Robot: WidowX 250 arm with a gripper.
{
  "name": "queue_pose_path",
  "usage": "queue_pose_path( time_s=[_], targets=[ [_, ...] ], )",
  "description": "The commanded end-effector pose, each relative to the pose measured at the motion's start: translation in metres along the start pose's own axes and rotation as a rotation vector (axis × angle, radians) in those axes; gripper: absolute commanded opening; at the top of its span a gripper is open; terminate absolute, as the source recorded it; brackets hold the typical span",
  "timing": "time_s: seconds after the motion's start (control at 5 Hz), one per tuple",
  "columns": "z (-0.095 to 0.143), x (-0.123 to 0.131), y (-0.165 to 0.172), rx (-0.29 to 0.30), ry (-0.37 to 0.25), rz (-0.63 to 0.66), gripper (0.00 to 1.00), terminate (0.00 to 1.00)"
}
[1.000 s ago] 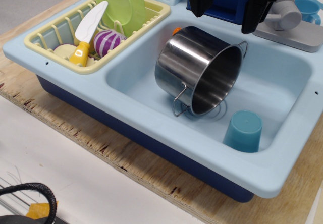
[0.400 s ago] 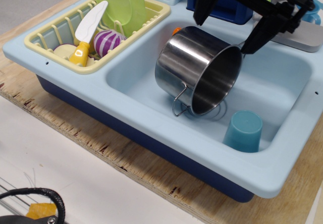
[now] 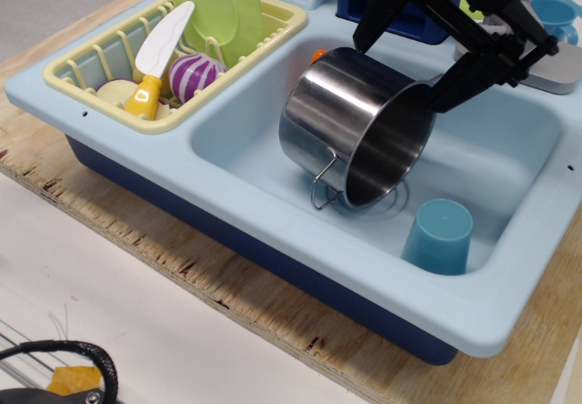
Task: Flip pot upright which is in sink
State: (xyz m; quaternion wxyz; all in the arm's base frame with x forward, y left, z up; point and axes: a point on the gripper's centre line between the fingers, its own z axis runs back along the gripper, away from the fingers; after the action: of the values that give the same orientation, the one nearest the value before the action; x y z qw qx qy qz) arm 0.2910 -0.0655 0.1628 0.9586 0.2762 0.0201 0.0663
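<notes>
The pot (image 3: 359,126) lies on its side in the sink (image 3: 273,163), in the middle of the basin. It is a shiny steel cylinder with a brushed wall that reflects the light blue plastic around it. Its open mouth faces the lower right, toward the teal cup (image 3: 438,235), and its closed bottom points up and to the left. One thin wire loop handle hangs from the rim at the low side, resting on the sink floor by the drain rings; the other handle is hidden behind a finger.

The gripper (image 3: 405,69) sits right over the pot's upper rim with its black fingers (image 3: 375,24) spread wide. One fingertip is just above the pot's back wall, the other just beside the upper right rim. Neither clearly presses on the steel, and nothing is held between them.

A little orange thing (image 3: 317,55) peeks out behind the pot, below the left finger.
</notes>
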Motion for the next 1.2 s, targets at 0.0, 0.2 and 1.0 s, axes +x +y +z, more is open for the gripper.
queue_pose_path(
  time_s=[0.0, 0.2, 1.0],
  targets=[
    [-0.004, 0.008, 0.005, 0.019, -0.027, -0.013, 1.0, 0.0],
    [-0.02, 0.013, 0.005, 0.01, -0.02, -0.02, 1.0, 0.0],
    [-0.045, 0.025, 0.021, -0.114, -0.085, -0.069, 0.0, 0.0]
  ],
)
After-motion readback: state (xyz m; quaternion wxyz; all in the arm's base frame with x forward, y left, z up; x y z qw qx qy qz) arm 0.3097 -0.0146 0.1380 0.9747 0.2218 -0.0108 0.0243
